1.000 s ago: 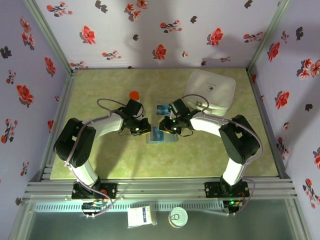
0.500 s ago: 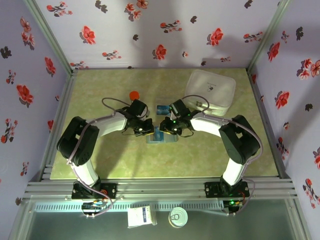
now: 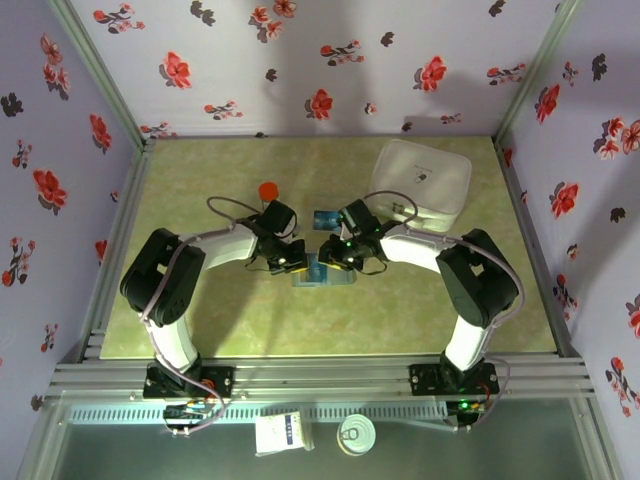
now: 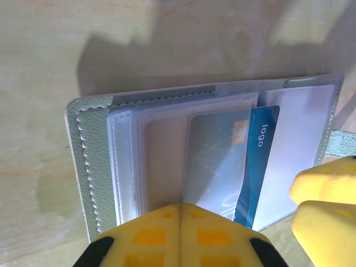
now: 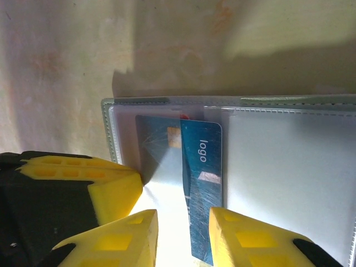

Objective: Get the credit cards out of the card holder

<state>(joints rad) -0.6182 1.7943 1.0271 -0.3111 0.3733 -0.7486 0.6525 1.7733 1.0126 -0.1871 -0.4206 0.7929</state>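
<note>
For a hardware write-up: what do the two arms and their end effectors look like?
The left arm and right arm have white links and bulky black joints; a grey cable loops along the left. The left end effector and right end effector have yellow fingers with square recesses.

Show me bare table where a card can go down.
Free: the near strip between card holder and arm bases; the far-left corner beyond the red disc. Crowded: the centre where left gripper and right gripper meet, the loose card and white box behind.
</note>
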